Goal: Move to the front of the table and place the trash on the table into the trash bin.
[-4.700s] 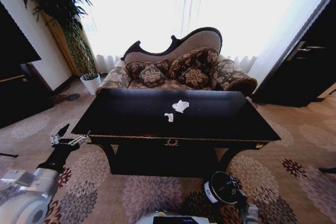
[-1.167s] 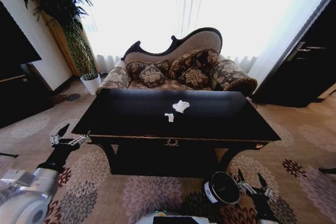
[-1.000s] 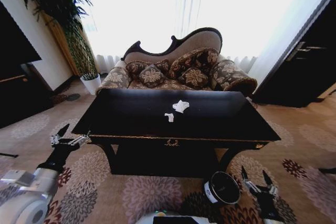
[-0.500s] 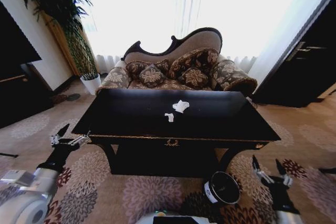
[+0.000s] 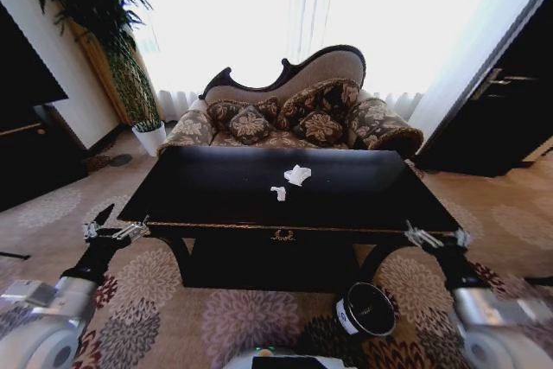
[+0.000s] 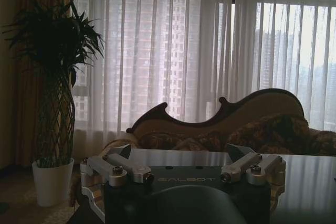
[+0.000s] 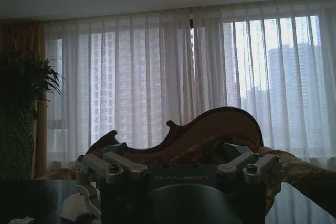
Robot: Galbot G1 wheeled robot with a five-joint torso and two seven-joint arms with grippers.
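Note:
The glossy black table [image 5: 216, 187] stands straight ahead, in front of a sofa. On its top lie the trash pieces: a crumpled white tissue [image 5: 297, 174] and a smaller white scrap [image 5: 278, 193]. The dark round trash bin [image 5: 365, 310] sits on the carpet below the table's front right. My right gripper [image 5: 438, 237] hovers open at the table's front right corner, above and right of the bin, holding nothing. My left gripper [image 5: 115, 230] is open off the table's front left corner. In the right wrist view the tissue [image 7: 75, 209] shows pale on the tabletop beyond the open gripper [image 7: 181, 165].
A patterned sofa [image 5: 294, 114] with cushions stands behind the table. A tall potted plant [image 5: 130, 75] is at the back left, and a dark door is in the right wall. Floral carpet [image 5: 216, 317] lies open between me and the table.
My right arm has risen from floor level beside the trash bin to the height of the table's front right corner. The left arm, the trash and the bin have not moved.

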